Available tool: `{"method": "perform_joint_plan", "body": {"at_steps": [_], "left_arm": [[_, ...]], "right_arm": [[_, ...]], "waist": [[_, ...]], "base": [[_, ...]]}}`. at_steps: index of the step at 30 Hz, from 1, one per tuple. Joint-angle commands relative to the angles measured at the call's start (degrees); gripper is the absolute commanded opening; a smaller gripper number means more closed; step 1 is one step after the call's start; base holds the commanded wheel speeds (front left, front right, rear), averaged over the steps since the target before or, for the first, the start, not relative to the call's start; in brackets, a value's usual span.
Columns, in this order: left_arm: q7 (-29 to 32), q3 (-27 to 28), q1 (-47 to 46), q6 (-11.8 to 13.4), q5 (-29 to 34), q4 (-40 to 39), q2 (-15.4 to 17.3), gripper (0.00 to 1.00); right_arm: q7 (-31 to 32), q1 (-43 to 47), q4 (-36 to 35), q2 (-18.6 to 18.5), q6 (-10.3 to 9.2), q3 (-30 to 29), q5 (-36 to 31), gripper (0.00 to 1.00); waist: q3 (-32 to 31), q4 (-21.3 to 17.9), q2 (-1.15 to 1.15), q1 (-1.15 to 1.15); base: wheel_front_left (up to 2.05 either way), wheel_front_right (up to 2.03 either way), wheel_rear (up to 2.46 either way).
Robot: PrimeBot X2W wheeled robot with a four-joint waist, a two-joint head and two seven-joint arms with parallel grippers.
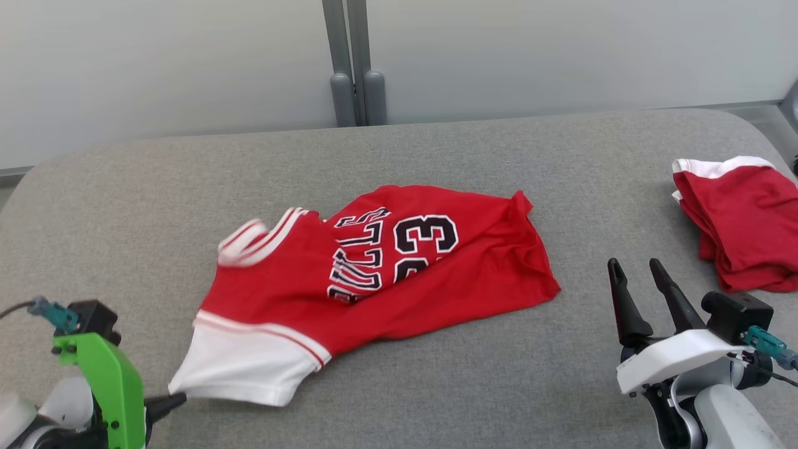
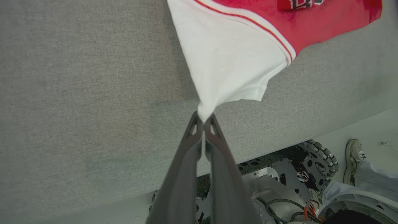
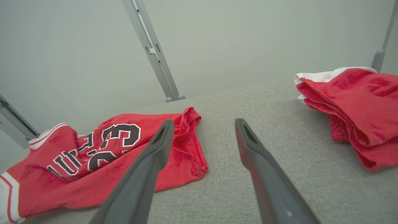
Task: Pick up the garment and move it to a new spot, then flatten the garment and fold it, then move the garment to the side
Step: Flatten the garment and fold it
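Observation:
A red jersey [image 1: 399,274] with black lettering, the number 23 and white sleeves lies rumpled across the middle of the grey padded table [image 1: 436,143]. My left gripper [image 2: 203,119] is shut on the tip of its white sleeve [image 2: 227,62], which is drawn out to a point toward the table's near left; the same gripper [image 1: 177,399] sits at the lower left of the head view. My right gripper [image 1: 636,268] stands open over bare table to the right of the jersey's hem [image 3: 189,146], touching nothing, and its fingers [image 3: 155,149] frame that hem.
A second red and white garment [image 1: 742,218] lies folded in a stack at the table's right edge, also seen as the folded stack [image 3: 354,102]. Behind the table stands a pale wall with a grey post [image 1: 352,62]. A person's shoe [image 2: 353,155] rests on the floor beside my base.

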Motion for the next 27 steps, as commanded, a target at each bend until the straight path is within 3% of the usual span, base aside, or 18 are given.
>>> {"method": "perform_joint_plan", "body": {"at_steps": [1, 5, 6, 7, 8, 14, 18, 27], "left_arm": [[0.4, -0.4, 2.1, 0.7, -1.5, -0.2, 0.6, 0.0], [0.2, -1.5, 5.9, 2.3, -3.2, 1.7, 0.0, 0.0], [-0.8, -1.6, 6.4, 2.5, -3.1, 2.8, -0.9, 0.18], [-1.7, -1.4, 6.9, 2.3, -3.4, 3.7, -1.8, 0.5], [-2.1, -1.5, 7.6, 1.7, -4.0, 4.8, -2.8, 1.0], [-6.0, -1.4, 5.2, 0.7, 0.8, 7.8, -2.8, 1.0], [-15.7, 1.8, 3.3, 1.8, 5.1, 5.4, -1.7, 1.0], [-41.8, 8.4, 7.9, 13.6, 13.9, -3.2, -6.2, 1.0]], "right_arm": [[0.3, 0.7, -0.3, -0.4, 0.0, -0.2, 0.1, 1.0], [0.9, 0.8, -0.7, -0.5, 0.0, -0.1, 0.0, 1.0], [1.1, 0.7, -0.8, -0.5, 0.0, 0.0, -0.1, 1.0], [1.3, 0.7, -0.9, -0.5, 0.0, 0.1, -0.1, 1.0], [1.3, 0.6, -1.0, -0.5, 0.0, 0.2, -0.2, 1.0], [2.0, 0.9, -1.5, -0.9, 0.0, 0.1, -0.3, 1.0], [2.3, 1.3, -1.9, -1.0, 0.0, -0.1, -0.5, 1.0], [3.0, 2.7, -2.1, -0.9, 0.0, 0.8, -0.8, 1.0]], "waist": [[-0.9, 1.1, 0.0, 0.0], [-0.7, 1.0, 0.0, 0.0], [-0.6, 0.9, 0.0, 0.0], [-0.4, 0.8, 0.0, 0.0], [-0.3, 0.8, 0.0, 0.0], [-0.5, 0.5, 0.0, 0.0], [-1.0, 0.2, 0.0, 0.0], [-1.5, -0.3, 0.0, 0.0]], "base": [[0.0, 0.0, 0.0], [0.0, 0.0, 0.0], [0.0, 0.0, 0.0], [0.0, 0.0, 0.0], [0.0, 0.0, 0.0], [0.0, 0.0, 0.0], [0.0, 0.0, 0.0], [0.0, 0.0, 0.0]]}}
